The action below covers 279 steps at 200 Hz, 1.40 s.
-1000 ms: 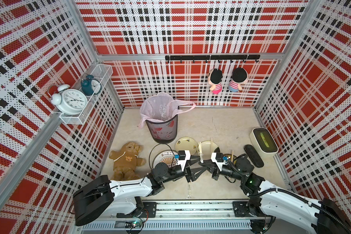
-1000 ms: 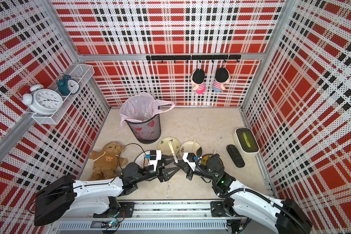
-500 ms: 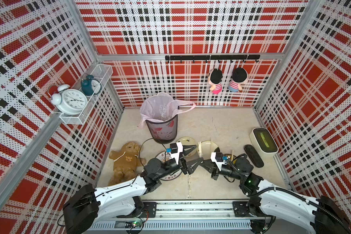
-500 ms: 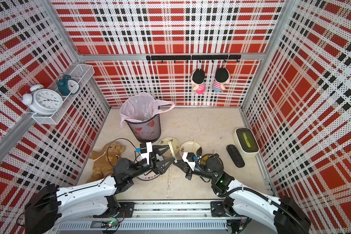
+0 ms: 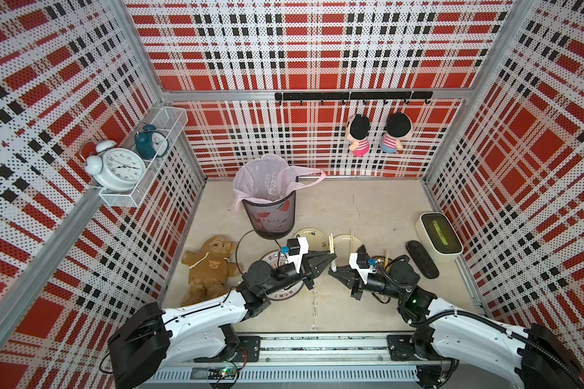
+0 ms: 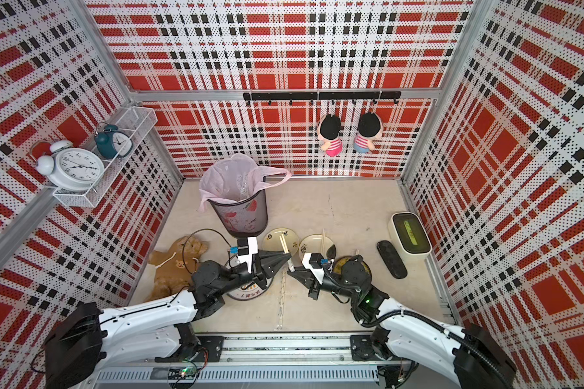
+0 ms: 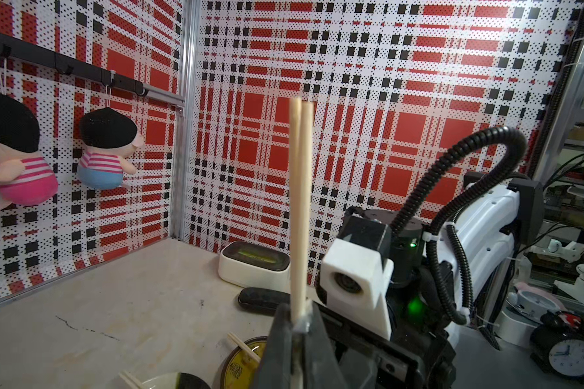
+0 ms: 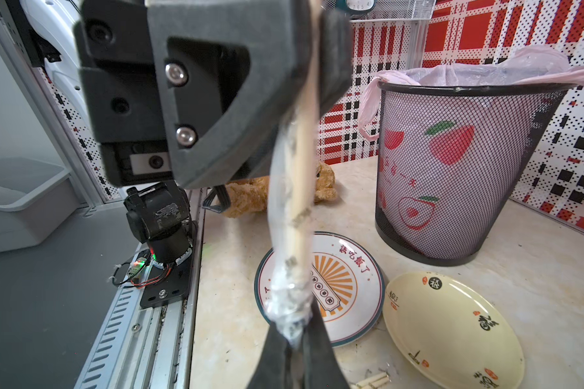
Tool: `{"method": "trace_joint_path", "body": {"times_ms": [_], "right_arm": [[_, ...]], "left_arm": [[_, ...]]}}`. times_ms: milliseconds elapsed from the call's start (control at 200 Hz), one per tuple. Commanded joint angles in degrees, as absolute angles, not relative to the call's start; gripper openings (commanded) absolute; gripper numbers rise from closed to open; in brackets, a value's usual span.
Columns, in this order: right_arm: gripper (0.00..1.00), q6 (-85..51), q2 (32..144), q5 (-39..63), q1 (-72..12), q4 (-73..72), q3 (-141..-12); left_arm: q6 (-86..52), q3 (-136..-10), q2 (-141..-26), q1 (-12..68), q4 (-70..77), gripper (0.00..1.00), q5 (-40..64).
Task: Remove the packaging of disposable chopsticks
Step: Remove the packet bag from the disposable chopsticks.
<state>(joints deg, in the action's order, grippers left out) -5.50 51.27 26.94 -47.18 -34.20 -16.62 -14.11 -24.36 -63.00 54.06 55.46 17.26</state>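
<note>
One pair of pale wooden disposable chopsticks [image 7: 299, 208] stands upright between my two grippers, which meet tip to tip over the table's middle. My left gripper [image 7: 299, 313] is shut on the bare sticks, which rise above its jaws [image 5: 331, 244] [image 6: 284, 244]. The crinkly clear packaging [image 8: 284, 235] still sheathes the lower part of the chopsticks [image 8: 304, 175]. My right gripper [image 8: 295, 333] is shut on the sleeve's bunched bottom end. In both top views the left gripper [image 5: 334, 257] [image 6: 289, 257] sits just above the right gripper [image 5: 330, 272] [image 6: 289, 272].
A mesh bin [image 5: 270, 215] with a pink liner stands behind the left arm. Small plates [image 5: 309, 235] [image 5: 346, 242] lie behind the grippers; one carries a bare chopstick pair [image 5: 352, 237]. A patterned plate [image 8: 348, 286], teddy bear [image 5: 209, 269], black remote [image 5: 422, 259] and white box [image 5: 439, 235] lie around.
My left gripper, open a moment ago, rose, then shut on the chopsticks. The right arm stayed put, still shut on the sleeve.
</note>
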Motion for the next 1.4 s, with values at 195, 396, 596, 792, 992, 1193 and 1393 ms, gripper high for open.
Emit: {"method": "trace_joint_path", "body": {"times_ms": [195, 396, 596, 792, 992, 1193, 1393], "right_arm": [[0.00, -4.5, 50.5, 28.4, -47.2, -36.3, -19.2], [0.00, -3.2, 49.4, 27.8, -47.2, -33.0, -21.7], [0.00, -3.3, 48.8, 27.2, -47.2, -33.2, -21.7], [0.00, -3.6, 49.0, 27.6, -47.2, -33.4, -22.0], [0.00, -4.0, 48.4, 26.3, -47.2, -34.9, -20.0], [0.00, -5.4, 48.9, 26.2, -47.2, -37.8, -17.5], [0.00, -5.7, 48.8, 25.6, -47.2, -37.9, -15.8]], "left_arm": [[-16.5, -18.8, -66.2, 54.4, 57.4, 0.08, 18.5], [-16.8, -17.8, -72.5, 56.7, 58.8, 0.09, 21.5], [-17.7, -16.2, -77.1, 57.7, 61.6, 0.13, 21.2], [-17.8, -15.8, -78.6, 58.2, 62.5, 0.06, 20.8], [-18.1, -16.3, -78.3, 58.3, 62.6, 0.13, 22.5], [-17.9, -17.0, -75.2, 58.3, 62.5, 0.20, 23.3], [-18.1, -19.3, -73.9, 58.3, 62.3, 0.31, 24.4]]}}
